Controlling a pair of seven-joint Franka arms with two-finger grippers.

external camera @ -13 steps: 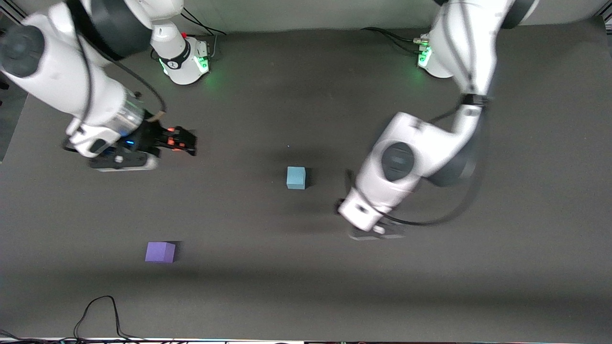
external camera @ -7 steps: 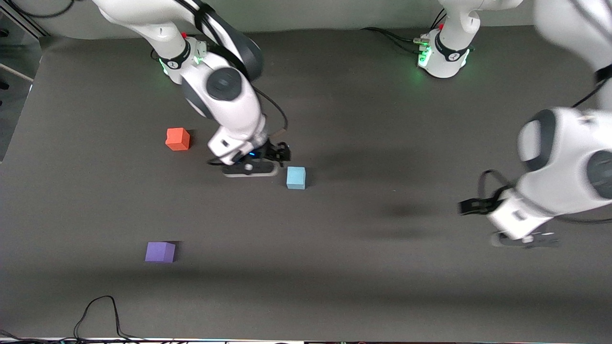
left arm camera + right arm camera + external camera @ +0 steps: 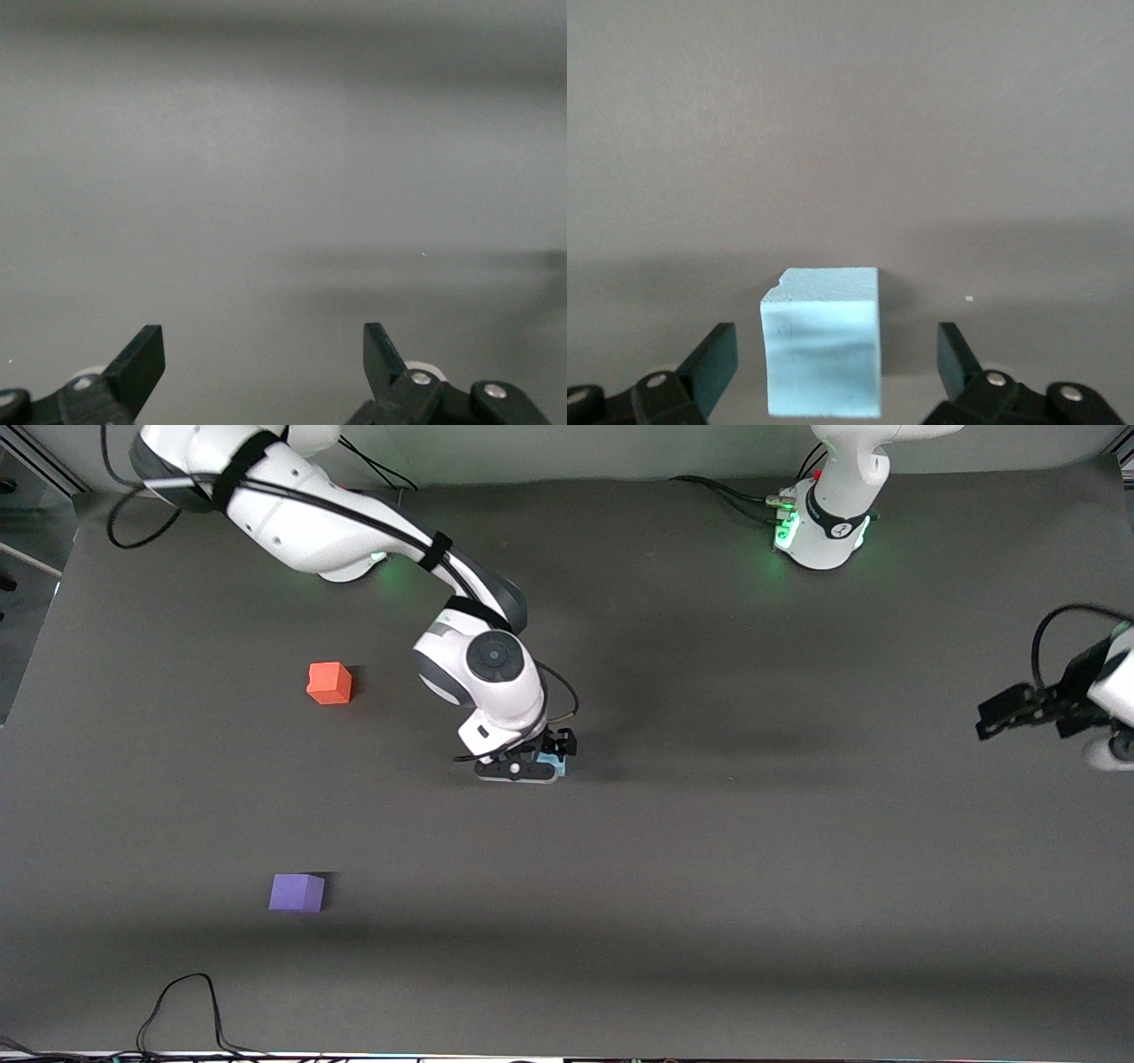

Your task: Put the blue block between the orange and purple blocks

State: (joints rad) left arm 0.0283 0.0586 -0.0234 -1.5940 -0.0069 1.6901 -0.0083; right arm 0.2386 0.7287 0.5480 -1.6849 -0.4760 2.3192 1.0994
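From the front, the right gripper (image 3: 547, 762) sits low over the blue block (image 3: 556, 764), hiding all but a sliver. The right wrist view shows the blue block (image 3: 823, 341) on the desk (image 3: 850, 133) between wide-spread fingers (image 3: 713, 359), neither touching it. The orange block (image 3: 329, 683) and purple block (image 3: 297, 892) lie well apart from it, toward the right arm's end. The left gripper (image 3: 997, 717) waits open over bare desk at its own end
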